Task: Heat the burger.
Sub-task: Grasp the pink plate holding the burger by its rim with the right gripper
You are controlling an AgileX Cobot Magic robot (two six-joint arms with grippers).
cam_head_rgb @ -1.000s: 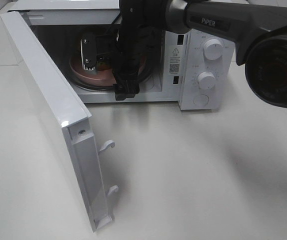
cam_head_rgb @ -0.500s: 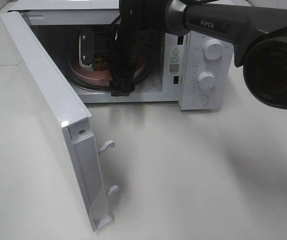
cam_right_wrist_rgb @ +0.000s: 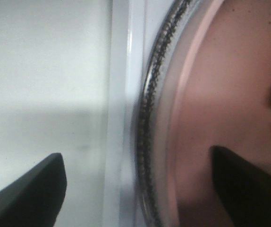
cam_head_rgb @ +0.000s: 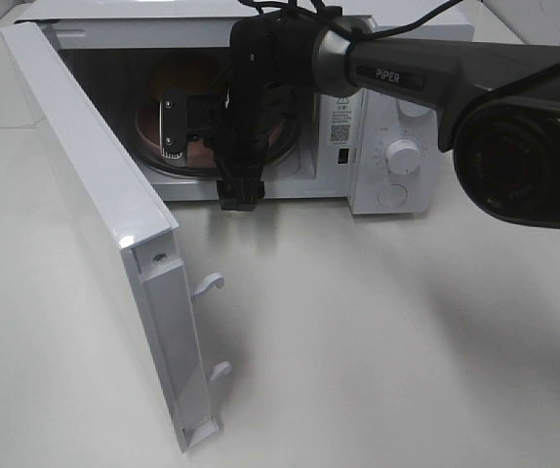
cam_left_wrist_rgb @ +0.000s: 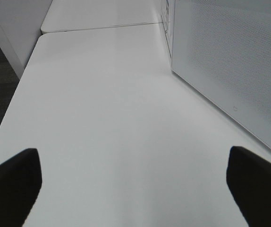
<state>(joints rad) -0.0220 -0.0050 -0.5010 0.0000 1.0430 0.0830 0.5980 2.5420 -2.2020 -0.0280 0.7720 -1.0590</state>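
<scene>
The burger (cam_head_rgb: 184, 74) sits inside the open microwave (cam_head_rgb: 397, 185), on a round pink plate (cam_right_wrist_rgb: 220, 94). In the high view only its golden-brown top shows, toward the back of the oven, because the right arm covers the rest. In the right wrist view only an orange edge of it shows at the border of the picture. The plate lies on a glass turntable (cam_right_wrist_rgb: 149, 118), and the dark rim of the turntable runs just beside the plate rim.

The right hand (cam_right_wrist_rgb: 135, 182) is at the mouth of the oven, near the front edge of the plate. Its two fingers are spread wide and nothing is between them, so it holds nothing. One fingertip is over the plate and the other is over the white surface beside the turntable. Whether a fingertip touches the plate, I cannot tell. The hand is apart from the burger.

The microwave door (cam_head_rgb: 95, 185) stands swung out to the left over the white desk (cam_head_rgb: 378, 341).

The left hand (cam_left_wrist_rgb: 135, 187) is above the bare desk beside the door, with its fingers fully spread and nothing in them.
</scene>
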